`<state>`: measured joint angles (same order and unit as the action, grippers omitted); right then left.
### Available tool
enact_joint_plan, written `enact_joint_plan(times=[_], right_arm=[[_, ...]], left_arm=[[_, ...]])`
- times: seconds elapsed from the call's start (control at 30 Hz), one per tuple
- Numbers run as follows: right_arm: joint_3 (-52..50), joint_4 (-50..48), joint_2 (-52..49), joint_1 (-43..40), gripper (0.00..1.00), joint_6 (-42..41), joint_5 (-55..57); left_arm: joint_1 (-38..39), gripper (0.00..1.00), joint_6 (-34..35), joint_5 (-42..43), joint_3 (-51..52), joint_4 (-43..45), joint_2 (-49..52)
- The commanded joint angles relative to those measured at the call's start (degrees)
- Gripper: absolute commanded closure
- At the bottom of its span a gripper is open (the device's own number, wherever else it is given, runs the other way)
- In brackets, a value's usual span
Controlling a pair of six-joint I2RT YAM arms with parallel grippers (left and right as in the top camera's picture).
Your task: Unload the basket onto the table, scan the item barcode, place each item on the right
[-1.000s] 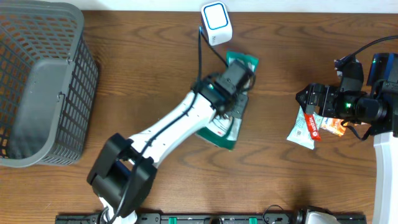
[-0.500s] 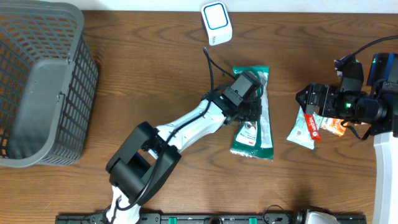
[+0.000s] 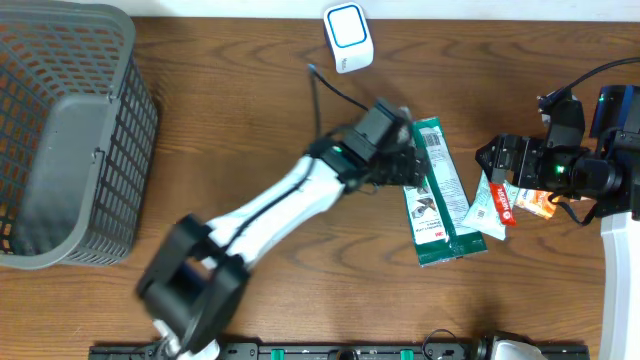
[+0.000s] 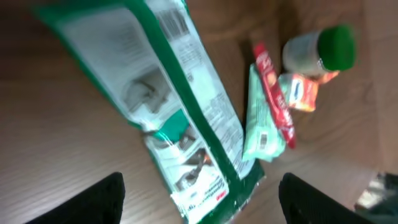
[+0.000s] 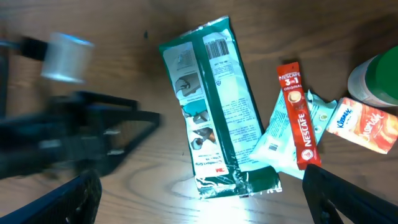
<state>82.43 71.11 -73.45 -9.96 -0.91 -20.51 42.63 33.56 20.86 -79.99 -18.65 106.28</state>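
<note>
The left tool (image 4: 200, 186) gapes wide and empty; the green packet (image 3: 437, 190) lies flat on the worktop (image 3: 250, 110) directly under it, long axis slanting away, barcode up. The right tool (image 5: 202, 199), also open and empty, hangs beside the packet, slightly farther off.

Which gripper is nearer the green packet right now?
Left. The left gripper is right beside the packet, at its barcode end; the right gripper sits apart, off the packet's opposite edge.
</note>
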Motion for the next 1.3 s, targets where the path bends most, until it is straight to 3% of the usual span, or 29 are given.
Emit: enact_joint_plan(times=[0.0,0.17,0.4,0.6,1.27], right_arm=[[0.5,0.1,0.3,-0.5,0.01,-0.3,0.1],[0.5,0.1,0.3,-0.5,0.01,-0.3,0.2],[0.5,0.1,0.3,-0.5,0.01,-0.3,0.1],[0.5,0.1,0.3,-0.5,0.01,-0.3,0.2],[0.5,0.1,0.3,-0.5,0.01,-0.3,0.2]], left_arm=[[-4.2,0.2,-5.8,-4.1,0.2,-6.1,-8.6],[-10.6,0.2,-13.9,-8.6,0.2,-19.7,-17.8],[-20.5,0.2,-15.1,-12.0,0.2,-30.1,-25.3],[-23.7,0.19,-15.1,-12.0,0.2,-32.1,-25.4],[-23.7,0.18,-15.1,-11.9,0.2,-32.1,-25.4]])
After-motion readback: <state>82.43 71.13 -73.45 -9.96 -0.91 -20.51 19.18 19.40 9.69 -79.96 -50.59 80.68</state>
